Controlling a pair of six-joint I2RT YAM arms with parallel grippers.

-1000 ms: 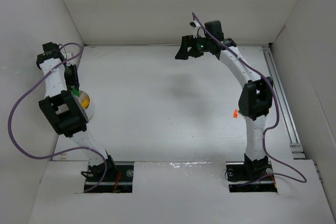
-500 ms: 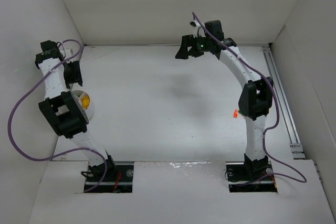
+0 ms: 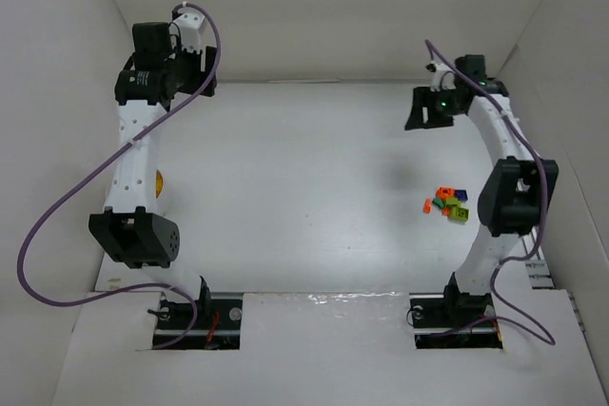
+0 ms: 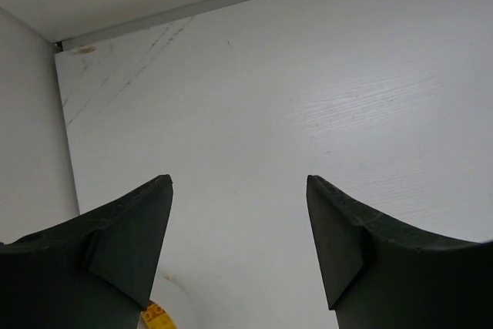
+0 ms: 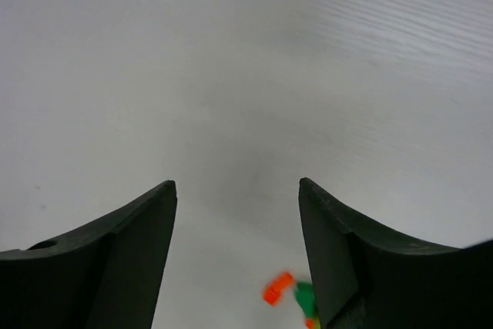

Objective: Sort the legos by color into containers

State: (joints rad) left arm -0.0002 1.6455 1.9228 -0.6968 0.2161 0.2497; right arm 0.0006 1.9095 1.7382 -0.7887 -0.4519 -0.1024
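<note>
Orange and green legos (image 3: 447, 203) bunched close near the spread, empty right pincer (image 5: 236, 186): risks nipping two colours at once; left pincer (image 4: 237, 180) likewise spread, high up and well past what looks like a container (image 4: 182, 303).

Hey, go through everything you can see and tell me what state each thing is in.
Left gripper: open, empty.
Right gripper: open, empty.
Legos: loose mixed-color pile on the table, unsorted.
Container: holds a yellow brick.
</note>
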